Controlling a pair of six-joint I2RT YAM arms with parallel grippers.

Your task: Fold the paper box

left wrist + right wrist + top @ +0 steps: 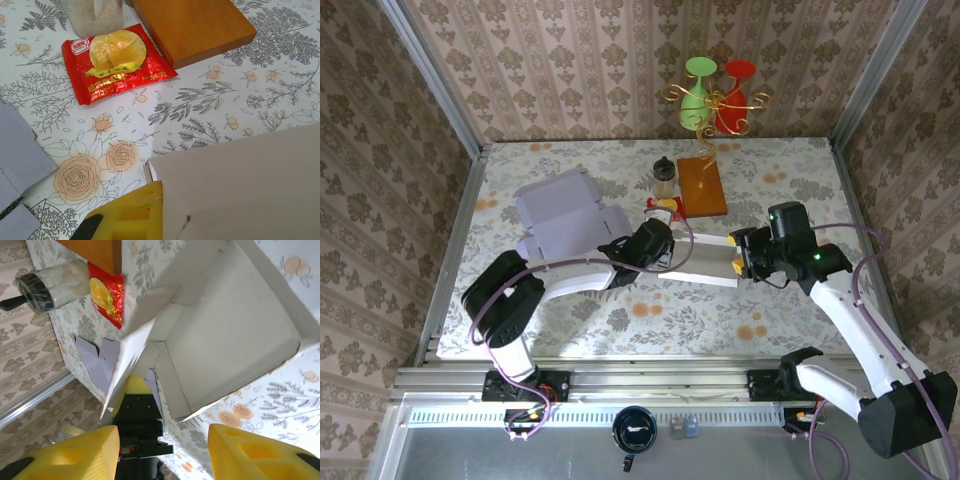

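Note:
The white paper box lies half-formed in the middle of the table, its open inside facing the right wrist camera. My left gripper is shut on the box's left end wall. One of its yellow fingers presses against the white panel, and the other is hidden behind it. My right gripper sits at the box's right end. It is open, with the yellow fingers wide apart, and the box's near corner lies just beyond them.
A flat lavender carton lies at the back left. A red snack packet, a wooden block and a small jar sit behind the box. A wire stand with green and red goblets stands at the far edge.

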